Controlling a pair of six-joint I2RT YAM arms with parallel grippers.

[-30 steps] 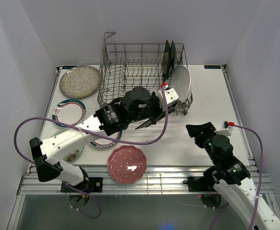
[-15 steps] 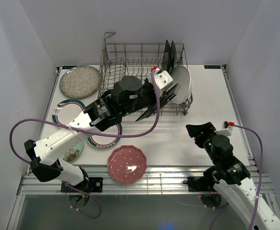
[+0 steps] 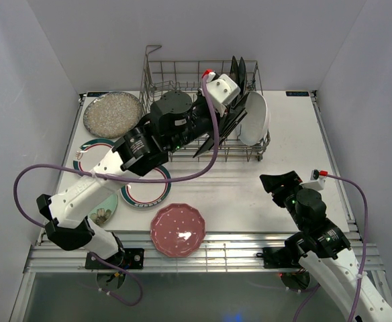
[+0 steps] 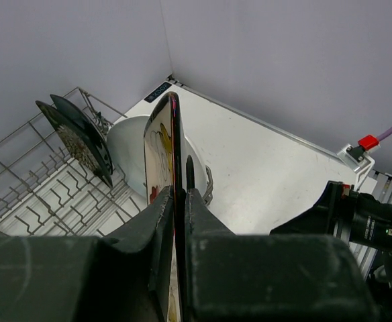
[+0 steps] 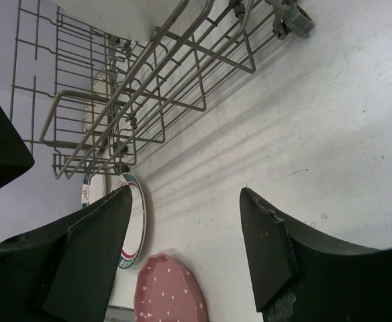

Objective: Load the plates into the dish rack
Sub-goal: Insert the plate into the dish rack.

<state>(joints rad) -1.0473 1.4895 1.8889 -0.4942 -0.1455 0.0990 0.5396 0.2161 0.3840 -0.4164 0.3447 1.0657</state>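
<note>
My left gripper [image 4: 179,191] is shut on the rim of a cream floral square plate [image 4: 157,144], held upright on edge. In the top view the plate [image 3: 206,147] hangs over the right part of the dish rack [image 3: 182,87]. In the rack stand two black plates [image 3: 236,77] and a white oval plate [image 3: 255,117]. Flat on the table lie a speckled silver plate [image 3: 112,113], two teal-rimmed plates [image 3: 95,155] [image 3: 145,191], a pale green plate [image 3: 102,211] and a pink plate [image 3: 177,228]. My right gripper [image 3: 276,184] is open above bare table, holding nothing.
The rack's raised handle [image 3: 154,48] stands at its back left corner. White walls close in the table on three sides. The right wrist view shows the rack's front wires [image 5: 115,100], the pink plate [image 5: 169,295] and a teal-rimmed plate [image 5: 132,225].
My left arm has lifted the held plate higher and slightly back over the rack's right side. The right arm has not moved.
</note>
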